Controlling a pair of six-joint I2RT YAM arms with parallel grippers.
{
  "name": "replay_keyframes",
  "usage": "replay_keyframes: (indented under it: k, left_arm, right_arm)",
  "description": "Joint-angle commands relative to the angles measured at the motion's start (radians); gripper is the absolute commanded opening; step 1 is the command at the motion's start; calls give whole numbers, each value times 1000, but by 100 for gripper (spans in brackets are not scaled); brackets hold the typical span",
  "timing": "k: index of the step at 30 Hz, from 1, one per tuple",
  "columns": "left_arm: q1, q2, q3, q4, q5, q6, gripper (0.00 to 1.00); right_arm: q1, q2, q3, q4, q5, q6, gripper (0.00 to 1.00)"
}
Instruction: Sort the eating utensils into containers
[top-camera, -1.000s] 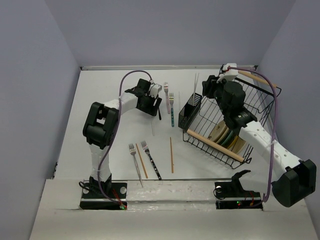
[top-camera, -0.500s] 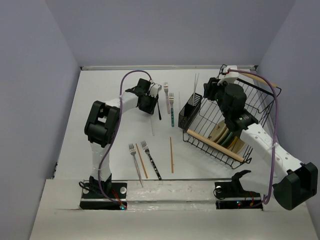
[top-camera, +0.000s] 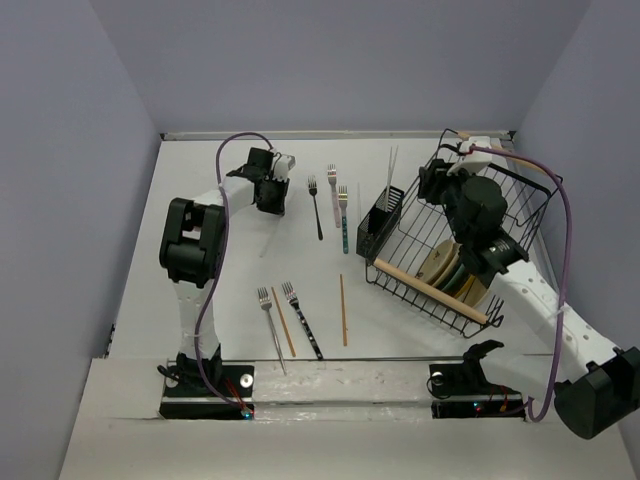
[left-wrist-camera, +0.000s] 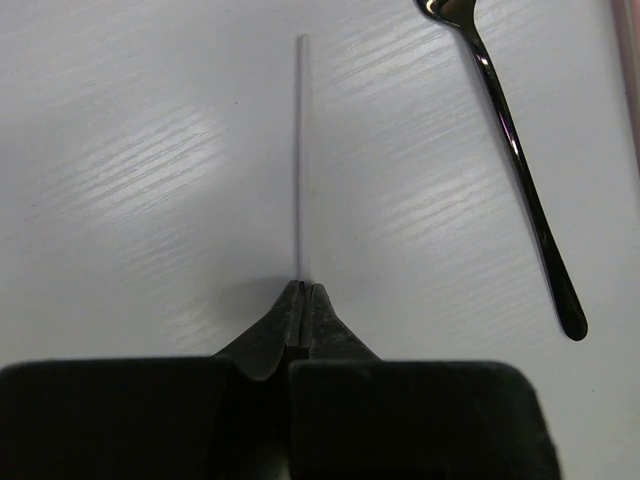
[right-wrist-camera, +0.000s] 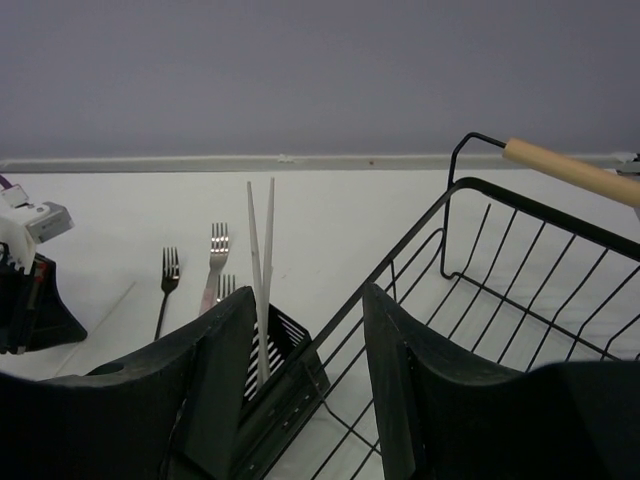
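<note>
Up at the far left of the table (top-camera: 400, 330), the left gripper (left-wrist-camera: 303, 290) has its fingers pinched together around the middle of a pale white chopstick (left-wrist-camera: 300, 160), which runs straight out from the tips over bare white surface. Whether it touches the table cannot be told. Just to its right lies a black fork (left-wrist-camera: 520, 190), apart from the chopstick, with the pink fork (top-camera: 332, 190) and teal fork (top-camera: 343, 222) beyond it. Left of the gripper the surface is open up to the side wall.

The right gripper (right-wrist-camera: 310, 300) hangs with its fingers spread and nothing between them, over the far left corner of the wire rack (right-wrist-camera: 480, 185), close to the back wall. Below it the cutlery holder (right-wrist-camera: 285, 370) sits against the rack's outer side, and two white chopsticks (right-wrist-camera: 262, 270) stand upright in one of its slots. Plates (top-camera: 455, 272) lean inside the rack.

Near the arm bases lie a silver fork (top-camera: 268, 322), a patterned black fork (top-camera: 303, 322) and two brown chopsticks (top-camera: 342, 310), with clear surface between them and the far group
</note>
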Motion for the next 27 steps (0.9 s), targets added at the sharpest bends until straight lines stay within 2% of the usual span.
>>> replay_keyframes:
  k: [1,8,12,19,22,27]
  left_arm:
    - [15,10,-7,-22,17,11,0]
    - [56,-26,-9,0,74,11,0]
    - [58,-104,-5,6,107,9,0]
    - [62,-228,24,-21,169,3,0]
    - [62,-286,24,-29,181,3,0]
    - [62,-369,31,-57,207,0,0]
  right_arm:
    - [-3,-46,-13,29,44,-31,53]
    - [-3,-80,-14,20,13,-46,54]
    - [-3,-78,-1,10,-106,-35,54]
    - [-3,-12,76,-15,-485,1,54]
    - [-3,26,119,-18,-580,41,58]
    - [-3,83,180,-18,-642,110,66]
